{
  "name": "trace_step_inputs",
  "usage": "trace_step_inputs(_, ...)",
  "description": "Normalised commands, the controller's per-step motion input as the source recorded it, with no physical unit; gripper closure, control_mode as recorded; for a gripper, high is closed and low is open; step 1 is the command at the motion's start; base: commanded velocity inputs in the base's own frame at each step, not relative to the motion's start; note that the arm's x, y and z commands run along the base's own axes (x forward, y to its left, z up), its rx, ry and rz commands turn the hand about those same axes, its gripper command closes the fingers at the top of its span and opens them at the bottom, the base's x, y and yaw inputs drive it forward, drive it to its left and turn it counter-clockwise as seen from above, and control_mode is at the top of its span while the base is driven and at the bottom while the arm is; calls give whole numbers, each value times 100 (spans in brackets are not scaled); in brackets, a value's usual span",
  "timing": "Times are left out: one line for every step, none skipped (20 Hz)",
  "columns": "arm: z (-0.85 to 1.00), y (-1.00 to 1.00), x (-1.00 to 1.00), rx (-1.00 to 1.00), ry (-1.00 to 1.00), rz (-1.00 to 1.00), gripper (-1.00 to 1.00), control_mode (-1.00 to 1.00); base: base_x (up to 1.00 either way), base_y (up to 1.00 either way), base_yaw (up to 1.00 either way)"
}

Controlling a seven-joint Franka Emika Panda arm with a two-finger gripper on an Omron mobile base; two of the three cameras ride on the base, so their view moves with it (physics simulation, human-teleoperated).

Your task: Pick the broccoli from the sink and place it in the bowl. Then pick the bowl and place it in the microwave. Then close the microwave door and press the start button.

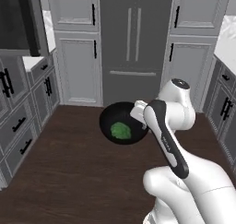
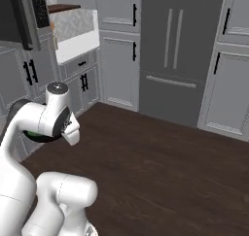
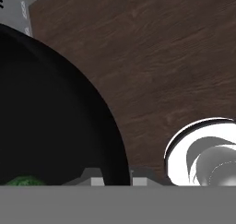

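Observation:
The black bowl [image 1: 110, 118] hangs in the air above the dark wooden floor, in front of the arm. The bright-green broccoli [image 1: 120, 131] lies inside it, and a sliver of the broccoli [image 3: 25, 180] shows at the bottom of the hand view. My gripper [image 1: 138, 111] is shut on the bowl's near right rim; in the hand view the gripper [image 3: 117, 174] straddles the bowl [image 3: 50, 112] rim. The microwave [image 1: 14, 20] sits high at the far left, its black control panel [image 2: 41, 7] visible. Its door seems to stand open, edge-on. The sink is out of view.
A tall grey fridge [image 1: 133, 43] stands straight ahead between panelled cabinets [image 1: 76, 66]. Drawer fronts with black handles [image 1: 18, 126] line the left side below a white counter [image 2: 78, 43]. More cabinets [image 1: 226, 103] run along the right. Wooden floor [image 2: 160, 167] lies between.

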Motion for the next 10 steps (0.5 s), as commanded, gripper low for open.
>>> trace_step_inputs(0,0,0,0,0,0,100,100,100,-6,23)
trace_step_inputs(0,0,0,0,0,0,100,100,100,0,25)
trace_step_inputs(0,0,0,0,0,0,100,100,100,0,30)
trace_step_inputs(0,0,0,0,0,0,100,100,100,0,35)
trace_step_inputs(0,0,0,0,0,0,100,100,100,0,36)
trace_step_inputs(0,0,0,0,0,0,100,100,100,-5,39)
trace_step_inputs(0,0,0,0,0,0,100,100,100,-14,41)
trace_step_inputs(0,0,0,0,0,0,100,100,100,-18,41)
trace_step_inputs(0,0,0,0,0,0,100,100,100,-10,42)
trace_step_inputs(0,0,0,0,0,0,100,100,100,-1,44)
